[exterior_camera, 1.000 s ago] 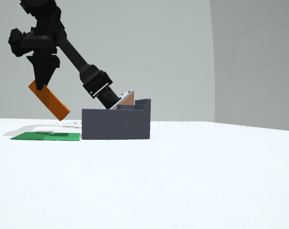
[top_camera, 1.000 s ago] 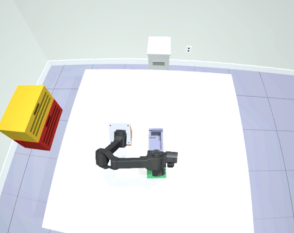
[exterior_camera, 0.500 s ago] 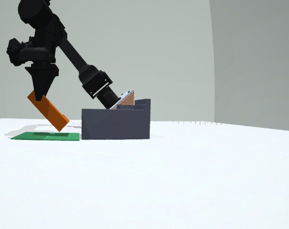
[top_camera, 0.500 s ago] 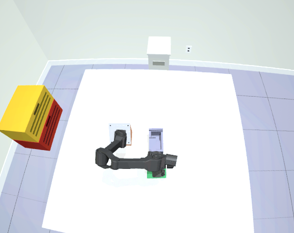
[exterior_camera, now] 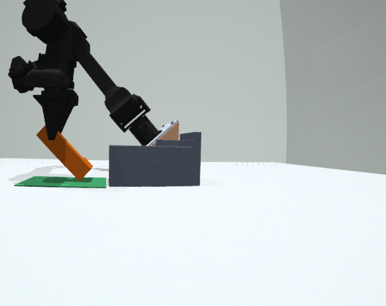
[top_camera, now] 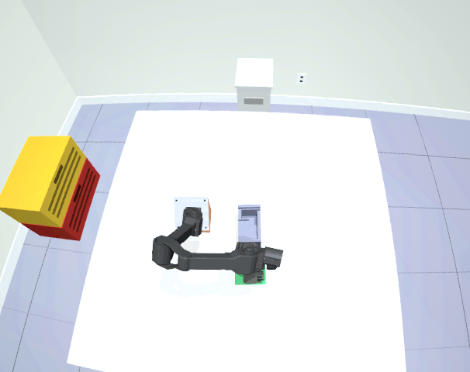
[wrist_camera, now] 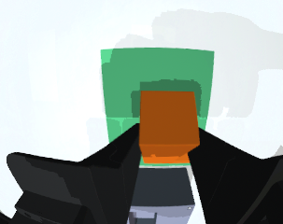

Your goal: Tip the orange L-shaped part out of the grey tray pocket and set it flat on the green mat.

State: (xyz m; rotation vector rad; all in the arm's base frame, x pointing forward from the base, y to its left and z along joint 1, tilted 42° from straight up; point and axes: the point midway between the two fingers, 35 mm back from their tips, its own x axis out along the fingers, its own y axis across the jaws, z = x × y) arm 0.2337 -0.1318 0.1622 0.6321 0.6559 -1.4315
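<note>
My gripper (exterior_camera: pixel 53 134) (wrist_camera: pixel 163 130) is shut on the upper end of the orange part. The orange part (exterior_camera: pixel 66 156) (wrist_camera: pixel 169 117) slants steeply, its upper end at the fingers and its lower end toward the tray. In the exterior view the lower corner is at or just above the green mat (exterior_camera: pixel 25 183) (wrist_camera: pixel 122 70) (top_camera: pixel 238 279); contact is hard to tell. The grey tray (top_camera: pixel 249 234) (exterior_camera: pixel 153 167) (wrist_camera: pixel 162 187) stands beside the mat, its visible pocket empty. In the top view the arm hides the part.
The arm's base plate (top_camera: pixel 180 204) stands left of the tray in the top view. The tray's raised end wall (exterior_camera: pixel 195 139) is on the side away from the mat. Yellow and red cabinets (top_camera: pixel 39 172) and a white cabinet (top_camera: pixel 254 74) stand beyond the white table top (top_camera: pixel 307 180).
</note>
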